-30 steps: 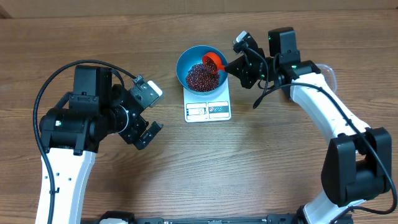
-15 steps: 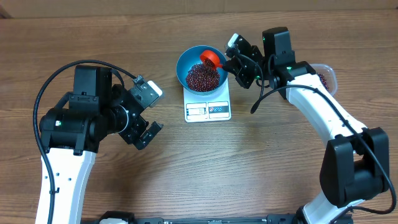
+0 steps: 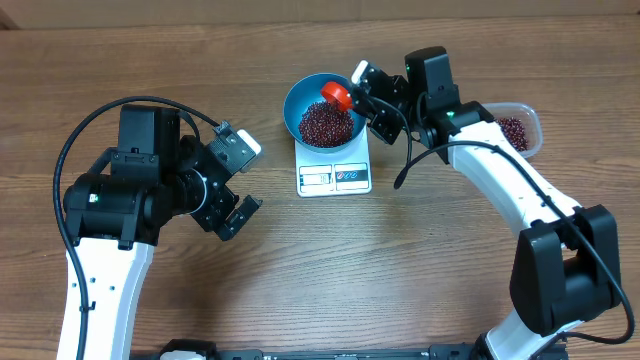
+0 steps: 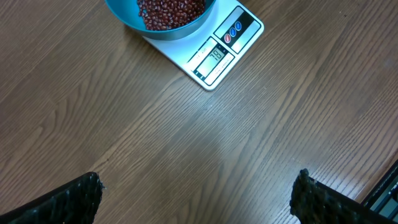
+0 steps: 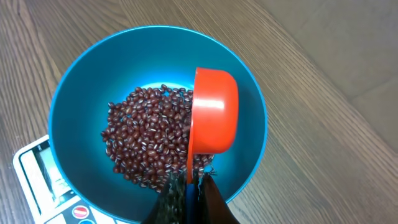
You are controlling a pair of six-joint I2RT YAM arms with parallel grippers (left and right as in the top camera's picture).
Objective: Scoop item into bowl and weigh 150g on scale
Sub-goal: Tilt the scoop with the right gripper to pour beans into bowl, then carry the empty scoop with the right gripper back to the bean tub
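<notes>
Overhead: high up, facing straight down on the whole table [image 3: 420, 270]
Left wrist: well above the wood, angled down; own fingertips [image 4: 68, 202] at the bottom corners, bowl [image 4: 121, 12] and scale [image 4: 217, 53] at the top edge
Right wrist: close over the bowl, looking into it
Shared: bowl and scale in all three

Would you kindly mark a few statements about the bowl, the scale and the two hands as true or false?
1. The bowl sits on the scale. True.
2. The bowl is empty. False: it holds beans.
3. The right hand holds the red cup over the bowl. True.
4. The left hand is shut on the scale. False: it is open and away from the scale.
</notes>
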